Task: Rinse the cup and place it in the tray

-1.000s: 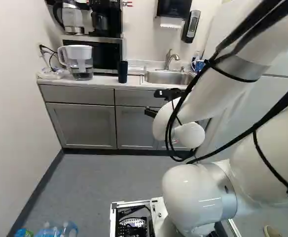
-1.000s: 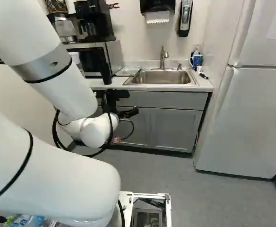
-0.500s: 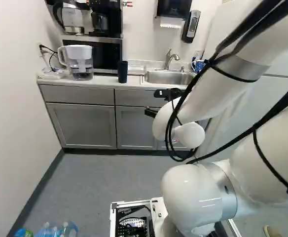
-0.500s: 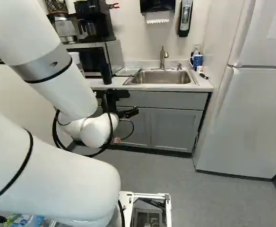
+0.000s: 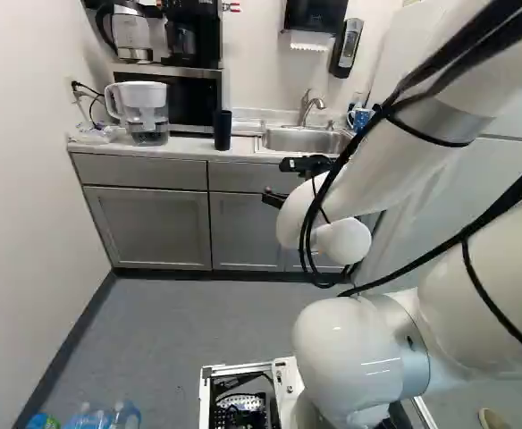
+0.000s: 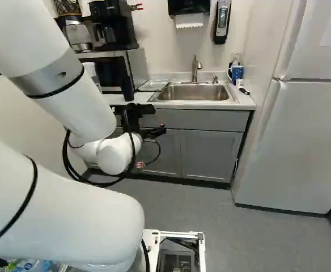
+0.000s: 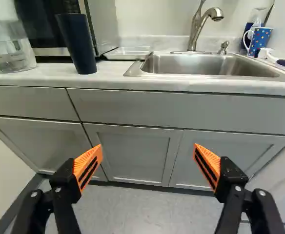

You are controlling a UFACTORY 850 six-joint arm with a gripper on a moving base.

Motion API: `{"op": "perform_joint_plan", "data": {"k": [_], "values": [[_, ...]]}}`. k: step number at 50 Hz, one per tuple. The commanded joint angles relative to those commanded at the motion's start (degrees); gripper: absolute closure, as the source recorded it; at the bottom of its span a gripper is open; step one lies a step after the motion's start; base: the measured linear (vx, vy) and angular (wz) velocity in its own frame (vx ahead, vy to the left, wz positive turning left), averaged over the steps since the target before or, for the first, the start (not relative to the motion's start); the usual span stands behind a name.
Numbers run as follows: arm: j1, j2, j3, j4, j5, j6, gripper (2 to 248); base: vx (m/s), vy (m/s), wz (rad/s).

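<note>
While the sink [image 6: 194,92] sits in the pale table [image 7: 111,73] above grey cabinets [image 7: 132,153], the dark cup [image 7: 78,44] stands near it, microwave [image 5: 189,98] side, with the white tray [image 7: 128,55] between; a dotted mug [image 7: 259,41] stands beside the sink, fridge [image 6: 301,141] side. Lower than the sink, the claw [image 6: 157,131] is spread wide, only air between its pads [image 7: 90,163].

The cup [image 7: 77,44] is navy — the tray [image 7: 128,54] whitish, the mug [image 7: 259,41] dotted blue, the cabinets [image 7: 132,153] grey.

We see a shiny metal sink [image 7: 201,64], a smooth, matt dark cup [image 7: 78,45] and a clear plastic pitcher [image 5: 149,121].
</note>
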Motion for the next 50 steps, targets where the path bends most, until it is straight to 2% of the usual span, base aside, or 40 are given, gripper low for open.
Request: {"op": "perform_joint_plan", "data": {"k": [50], "values": [[-0.80, -1.14, -8.04, 0.00, 0.00, 0.00, 3, 0.000, 0.000, 0.000]]}}
